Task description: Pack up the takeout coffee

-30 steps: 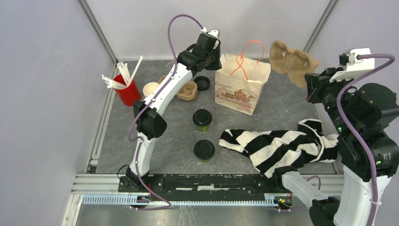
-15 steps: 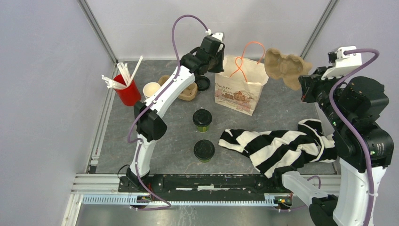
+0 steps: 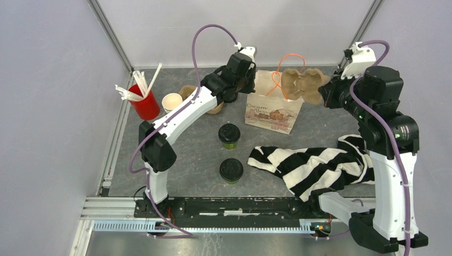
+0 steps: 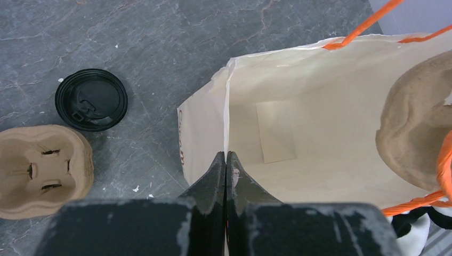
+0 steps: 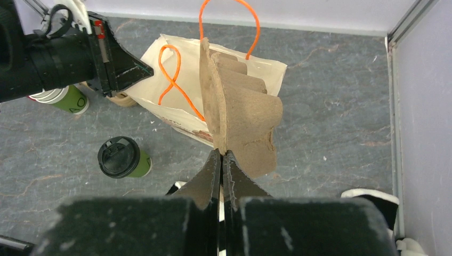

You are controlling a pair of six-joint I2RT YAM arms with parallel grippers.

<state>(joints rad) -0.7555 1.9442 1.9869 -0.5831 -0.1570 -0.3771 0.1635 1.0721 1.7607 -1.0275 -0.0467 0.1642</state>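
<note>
Bag rim (image 4: 226, 106) is pinched by the left tool (image 4: 226, 154); pulp carrier (image 5: 240, 112) is clamped over it by the right tool (image 5: 221, 152).

Table (image 3: 202, 157), dark grey, stone-look. Centre: far green cup (image 3: 229, 134), black-lidded; near green cup (image 3: 231, 169), black-lidded, apart from it. Rear: paper bag (image 3: 272, 111), upright, printed, orange handles; left gripper (image 3: 249, 84) at its top left corner; right gripper (image 3: 323, 94) holding pulp carrier (image 3: 299, 84) in the air over its mouth. Right: striped cloth (image 3: 314, 165), crumpled. Left: red cup (image 3: 145, 106) of white straws
</note>
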